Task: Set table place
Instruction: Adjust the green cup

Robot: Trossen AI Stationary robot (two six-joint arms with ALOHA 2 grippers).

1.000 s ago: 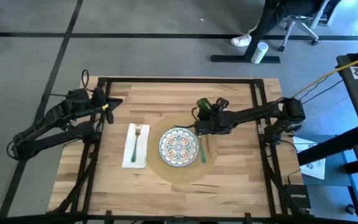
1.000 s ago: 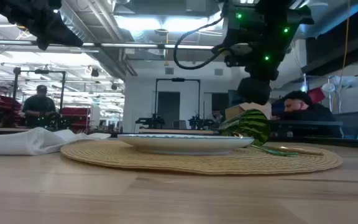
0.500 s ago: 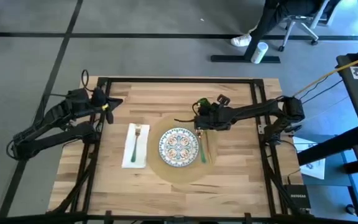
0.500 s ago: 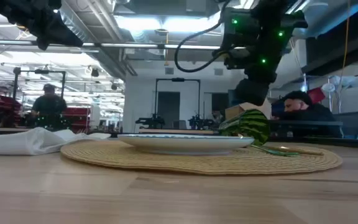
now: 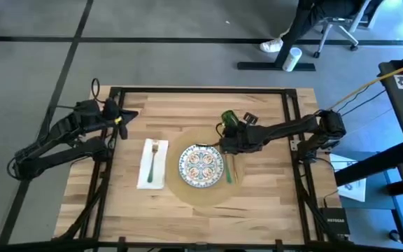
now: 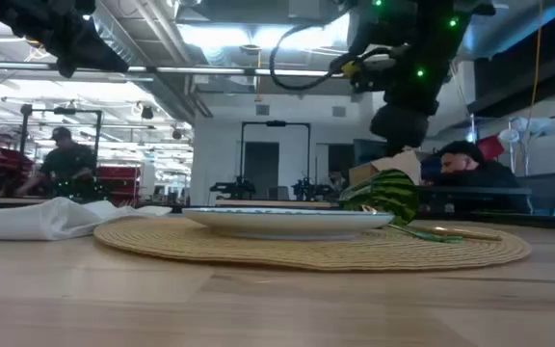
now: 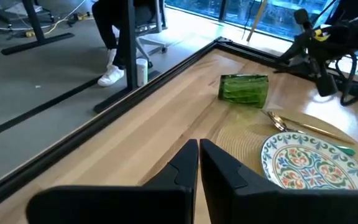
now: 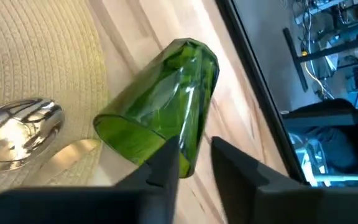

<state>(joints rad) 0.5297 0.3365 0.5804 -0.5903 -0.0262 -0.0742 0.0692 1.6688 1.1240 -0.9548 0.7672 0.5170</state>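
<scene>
A green glass (image 5: 228,119) lies on its side on the table (image 5: 271,203), its mouth by the far right rim of the round tan placemat (image 5: 205,197). My right gripper (image 5: 224,138) hovers just above and near of it, fingers slightly open (image 8: 194,158), the glass (image 8: 160,118) right ahead of them. In the low view the gripper (image 6: 398,143) stands clear above the glass (image 6: 385,197). A patterned plate (image 5: 201,163) rests on the mat, with a spoon and knife (image 5: 229,168) to its right. My left gripper (image 5: 128,117) waits shut at the far left.
A white napkin (image 5: 152,164) carrying a green-handled fork lies left of the placemat. The black frame (image 5: 201,89) runs around the table's edge. Bare wood shows near the front edge and at the right. People sit and stand in the room beyond.
My right gripper swung toward the far edge over the green glass, then came back toward the near side and rose a little. The glass has stayed lying on its side in the same spot.
</scene>
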